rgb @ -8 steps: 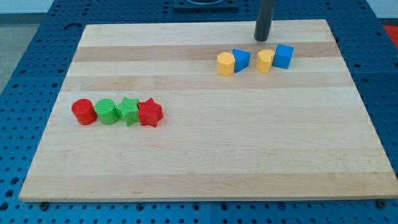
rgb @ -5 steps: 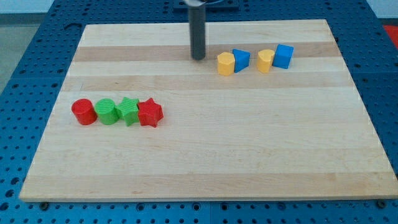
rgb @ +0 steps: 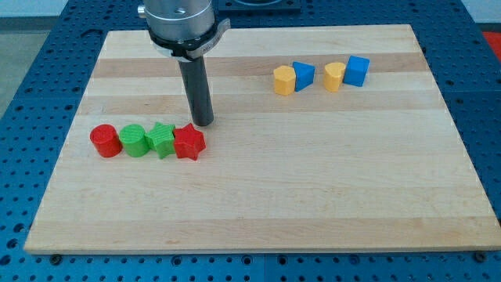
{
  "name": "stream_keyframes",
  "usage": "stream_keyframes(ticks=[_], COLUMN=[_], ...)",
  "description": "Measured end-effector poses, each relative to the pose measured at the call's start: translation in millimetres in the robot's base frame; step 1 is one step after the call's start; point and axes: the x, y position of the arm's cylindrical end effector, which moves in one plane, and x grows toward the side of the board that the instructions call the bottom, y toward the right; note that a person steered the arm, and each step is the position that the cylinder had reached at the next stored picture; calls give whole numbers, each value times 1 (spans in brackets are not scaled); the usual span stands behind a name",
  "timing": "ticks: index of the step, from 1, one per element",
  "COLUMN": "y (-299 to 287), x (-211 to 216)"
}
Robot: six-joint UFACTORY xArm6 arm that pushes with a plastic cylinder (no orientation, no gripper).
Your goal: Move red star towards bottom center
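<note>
The red star (rgb: pixel 189 142) lies on the wooden board (rgb: pixel 258 196) at the view's left, at the right end of a row of blocks. It touches a green star (rgb: pixel 163 140) on its left. My tip (rgb: pixel 202 122) stands just above the red star, slightly to its right, very close to its upper point. I cannot tell whether it touches.
A green cylinder (rgb: pixel 134 141) and a red cylinder (rgb: pixel 105 141) continue the row to the left. At the view's upper right sit a yellow block (rgb: pixel 284 80), a blue block (rgb: pixel 304 74), another yellow block (rgb: pixel 334 77) and a blue cube (rgb: pixel 357 70).
My tip has moved from the view's top right, down and left across the board, to just above the red star. No block has moved.
</note>
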Motion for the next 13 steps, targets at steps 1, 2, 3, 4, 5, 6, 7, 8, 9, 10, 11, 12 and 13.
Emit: stream_keyframes(ticks=[1,2,3,4,5,6,7,8,9,10,11,12,13], y=[-8,-13,-8,0,-21,-40,-17,39,46,8,-14,-46,-59], x=[9,28,47,55,50,65,86,88,95,95,95,96,107])
